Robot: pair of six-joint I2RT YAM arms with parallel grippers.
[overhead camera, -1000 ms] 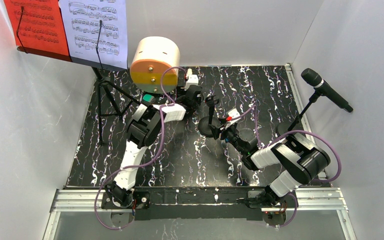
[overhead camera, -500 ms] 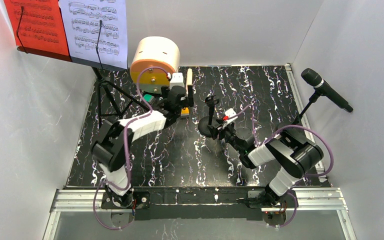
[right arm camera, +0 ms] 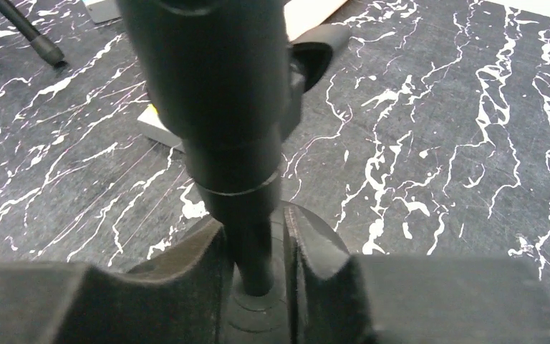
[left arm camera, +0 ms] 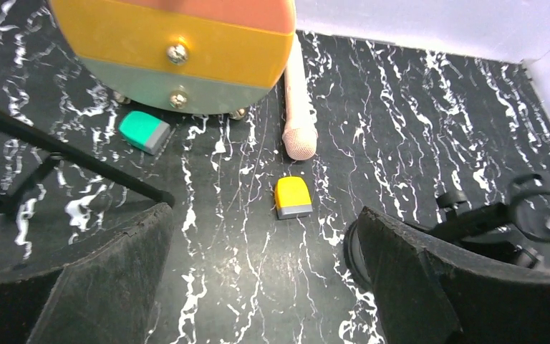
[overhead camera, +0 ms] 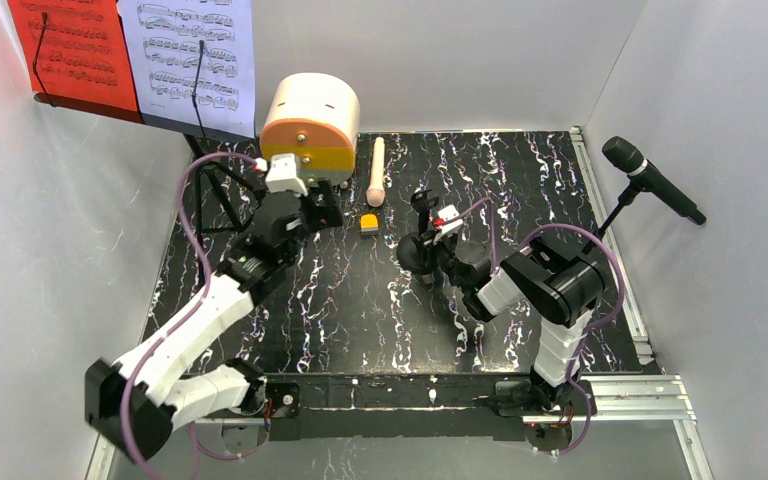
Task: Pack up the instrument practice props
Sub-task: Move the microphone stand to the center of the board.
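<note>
The small black round-based mic holder (overhead camera: 413,254) stood upright at centre frame on the black white-veined tabletop (overhead camera: 380,320), a slim matte stem rising from its domed disc. The right gripper (right arm camera: 254,251) pinched that stem between both fingers. The left gripper (left arm camera: 258,236), spread wide and empty, hovered left of centre. A cream cylindrical microphone (overhead camera: 376,170) lay flat at upper centre.
</note>
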